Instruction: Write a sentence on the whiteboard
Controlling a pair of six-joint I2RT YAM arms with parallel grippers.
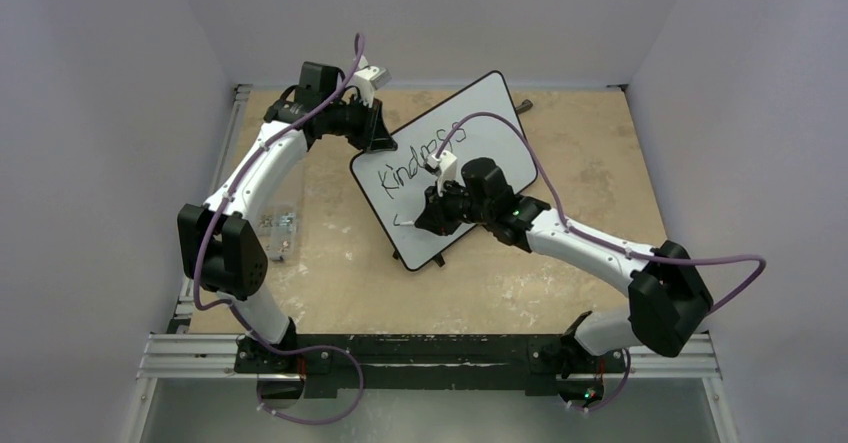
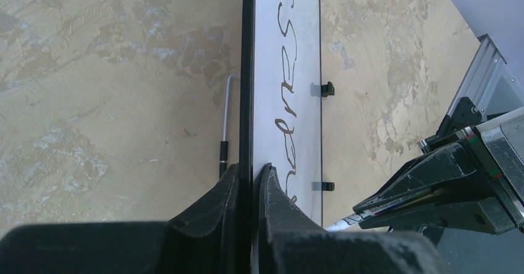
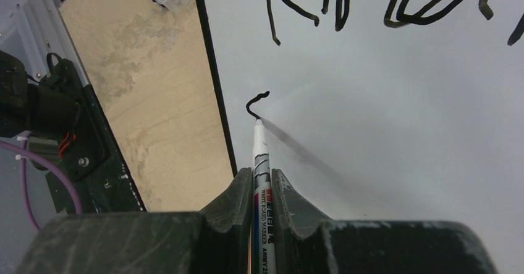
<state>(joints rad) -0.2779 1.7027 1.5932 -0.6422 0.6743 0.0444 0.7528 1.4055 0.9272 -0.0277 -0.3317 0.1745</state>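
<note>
The whiteboard [image 1: 495, 95] stands propped at a slant on the table [image 1: 585, 290], turned diagonally. Your left gripper [image 2: 250, 170] is pressed together on its black rim [image 2: 246, 70], likely so writing pressure cannot shove it away. Your right gripper [image 3: 254, 175] pinches the marker [image 3: 259, 147], its tip on the board at a small hook [image 3: 256, 101] opening the sentence's [image 1: 415, 161] second line under "Kindness". That hook sits just beside the rim, and the blank white to its right leaves you room to write

light even, diffuse | soft shadow on whiteboard [image 3: 401, 162] | foreground slightly blurred
</note>
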